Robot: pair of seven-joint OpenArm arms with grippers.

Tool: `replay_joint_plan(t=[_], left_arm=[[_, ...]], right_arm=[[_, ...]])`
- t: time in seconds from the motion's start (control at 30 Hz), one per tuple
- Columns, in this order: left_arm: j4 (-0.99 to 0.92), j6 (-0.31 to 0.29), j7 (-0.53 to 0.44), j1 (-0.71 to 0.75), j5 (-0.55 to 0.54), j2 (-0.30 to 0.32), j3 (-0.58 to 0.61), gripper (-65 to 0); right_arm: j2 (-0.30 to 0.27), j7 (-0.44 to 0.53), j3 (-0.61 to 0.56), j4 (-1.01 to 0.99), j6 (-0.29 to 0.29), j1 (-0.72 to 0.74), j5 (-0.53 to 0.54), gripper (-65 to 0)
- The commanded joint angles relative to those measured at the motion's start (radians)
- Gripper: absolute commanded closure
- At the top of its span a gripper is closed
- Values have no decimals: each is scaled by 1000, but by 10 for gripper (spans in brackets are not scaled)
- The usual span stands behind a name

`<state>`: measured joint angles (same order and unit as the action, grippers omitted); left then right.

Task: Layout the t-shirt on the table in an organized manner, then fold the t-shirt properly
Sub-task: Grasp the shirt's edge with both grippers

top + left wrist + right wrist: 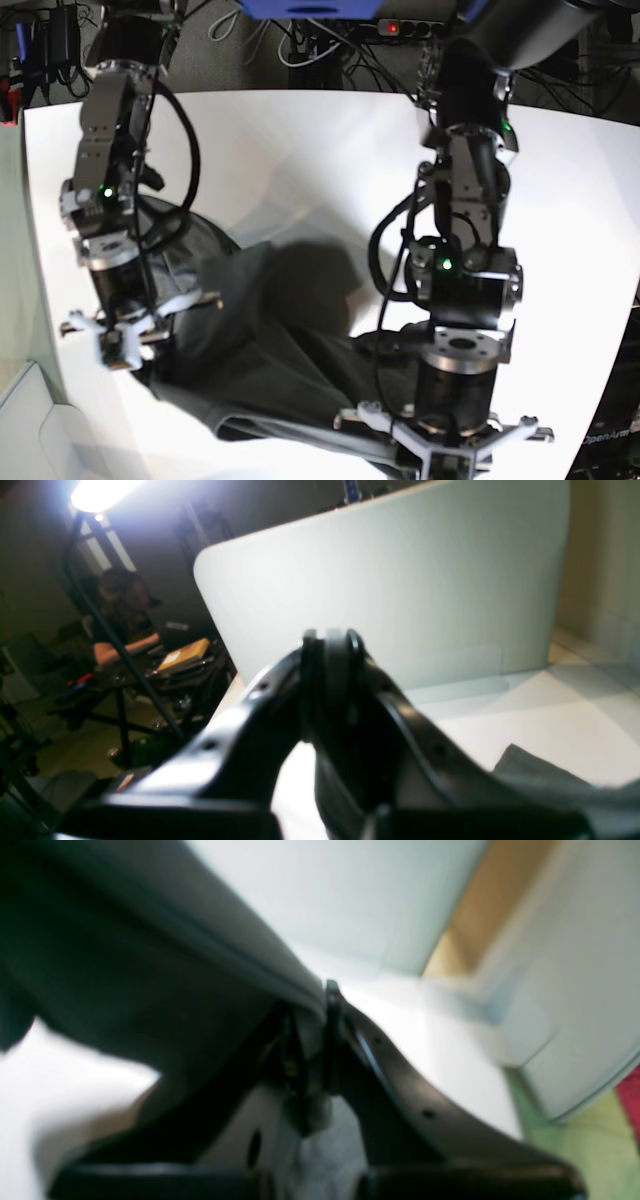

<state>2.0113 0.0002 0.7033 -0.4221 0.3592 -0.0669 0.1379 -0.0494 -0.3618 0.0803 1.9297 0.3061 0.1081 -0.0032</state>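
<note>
A dark charcoal t-shirt [270, 350] lies rumpled across the near part of a broad white table [300, 140], stretched loosely between two black robot arms. In the overhead view the cloth sags in long diagonal folds from the left of the picture down toward the lower right, partly lifted off the surface, not flat.

The right gripper [315, 1025], on the left side of the overhead view, has its jaws pressed together on a hemmed edge of the shirt; in its wrist view the fabric runs straight into the pinch and drapes away up and to the left.

The left gripper [332, 645] has its jaws fully together too. In its wrist view dark cloth shows between the fingers, hanging down from the tips, and a grey fold of shirt sits low and to the right, just beside it. Some cloth seems to be caught between the tips.

The shirt looks light, soft and limp, likely to slump and crease wherever it is unsupported, though unlikely to slip from a firm pinch. The best holds are probably the seamed edges: shoulders, sleeve hems or the bottom hem, taken at two matching points so it can be drawn taut and laid flat.
</note>
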Motion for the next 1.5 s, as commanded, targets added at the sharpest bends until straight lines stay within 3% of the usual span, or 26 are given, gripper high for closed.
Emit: replay_joint_plan(t=[0.0,0.23,0.77,0.97,1.1,1.23,1.47], left_arm=[[16,11,-32,-10,19,-3,-4,-4],[16,5,-34,116,139,-30,15,-4],[18,4,-32,374,140,-78,22,-4],[24,7,-43,345,176,-77,18,-4],[22,5,-161,296,263,-90,24,-4],[22,10,-291,230,378,-90,24,-4],[22,13,-339,164,467,-90,10,-4]], right_arm=[[-16,30,11,21,-9,35,7,0],[-70,28,20,50,-9,137,7,0],[-70,24,-3,43,-9,356,6,0],[-70,28,-6,53,-9,362,4,0],[-73,28,-3,55,-9,381,2,0],[-111,30,-1,86,-9,381,2,0],[-114,31,0,99,-9,361,2,0]])
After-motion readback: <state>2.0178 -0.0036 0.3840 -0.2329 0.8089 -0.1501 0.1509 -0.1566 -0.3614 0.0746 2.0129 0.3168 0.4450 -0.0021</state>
